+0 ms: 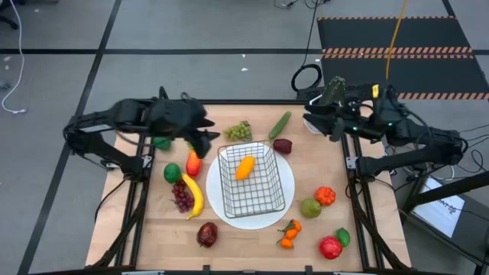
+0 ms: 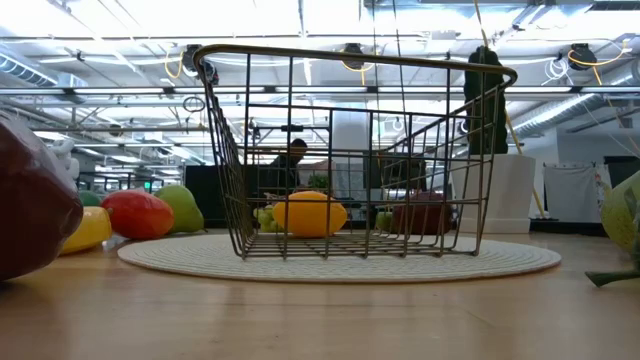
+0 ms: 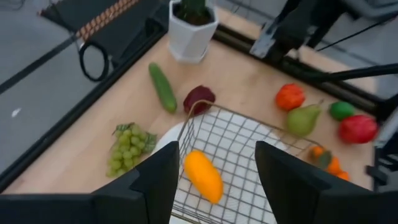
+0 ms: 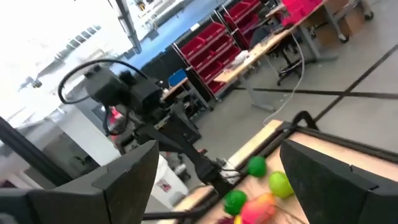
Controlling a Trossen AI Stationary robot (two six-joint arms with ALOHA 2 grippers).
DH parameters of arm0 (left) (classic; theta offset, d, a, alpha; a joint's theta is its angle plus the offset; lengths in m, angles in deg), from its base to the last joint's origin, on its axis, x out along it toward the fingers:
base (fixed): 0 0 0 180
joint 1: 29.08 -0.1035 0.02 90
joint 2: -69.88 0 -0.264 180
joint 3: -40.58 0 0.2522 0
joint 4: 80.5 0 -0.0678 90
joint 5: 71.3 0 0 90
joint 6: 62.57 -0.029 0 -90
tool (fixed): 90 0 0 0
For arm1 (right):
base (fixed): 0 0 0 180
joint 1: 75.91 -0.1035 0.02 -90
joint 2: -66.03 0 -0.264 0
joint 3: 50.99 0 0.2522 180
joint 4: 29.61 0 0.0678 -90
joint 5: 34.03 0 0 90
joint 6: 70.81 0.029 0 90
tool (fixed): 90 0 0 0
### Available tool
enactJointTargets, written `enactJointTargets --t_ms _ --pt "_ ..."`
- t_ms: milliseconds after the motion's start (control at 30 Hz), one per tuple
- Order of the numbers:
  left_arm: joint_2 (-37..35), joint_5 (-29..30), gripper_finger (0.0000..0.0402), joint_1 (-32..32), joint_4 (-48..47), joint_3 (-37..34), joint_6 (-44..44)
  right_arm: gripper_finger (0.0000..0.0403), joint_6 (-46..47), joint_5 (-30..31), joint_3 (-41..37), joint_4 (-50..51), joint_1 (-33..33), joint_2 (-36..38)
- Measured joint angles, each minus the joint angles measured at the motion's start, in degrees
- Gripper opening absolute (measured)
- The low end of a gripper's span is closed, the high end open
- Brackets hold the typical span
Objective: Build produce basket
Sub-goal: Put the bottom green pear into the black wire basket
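The dark wire basket (image 1: 248, 180) stands on a round white plate (image 1: 288, 191) in the middle of the table. An orange pepper (image 1: 244, 166) lies on its mesh floor, and it also shows in the left wrist view (image 3: 203, 176). My left gripper (image 1: 205, 139) hovers open and empty above the table, just left of the basket's far left corner (image 3: 186, 118). My right gripper (image 1: 315, 122) moves open and empty at the table's far right edge, next to the potted cactus (image 1: 334, 90). The other produce lies loose on the table around the plate.
Left of the plate lie a red-orange pepper (image 1: 192, 163), a lime (image 1: 172, 173), a banana (image 1: 194, 196), purple grapes (image 1: 182, 198) and a dark apple (image 1: 207, 234). At the far side lie green grapes (image 1: 238, 131), a cucumber (image 1: 280, 124) and a dark apple (image 1: 283, 145). At the right lie a tomato (image 1: 325, 195), a pear (image 1: 309, 207), tangerines (image 1: 289, 233) and a red apple (image 1: 330, 246).
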Motion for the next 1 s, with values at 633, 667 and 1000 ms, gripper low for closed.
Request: enactJointTargets --t_ms 633,667,1000 --pt "-6.53 -0.01 0.0178 11.95 -12.3 -1.88 5.09 0.0331 1.75 9.13 3.1 -7.27 -12.71 -12.59" --pt "-6.49 -0.01 0.0177 12.7 -12.3 -2.59 5.16 0.0331 1.69 9.71 3.32 -7.33 -13.34 -12.91" --pt "-6.41 0.44 0.0177 14.59 -8.44 -9.5 6.75 0.0331 4.37 7.53 3.45 3.24 -15.91 -11.3"
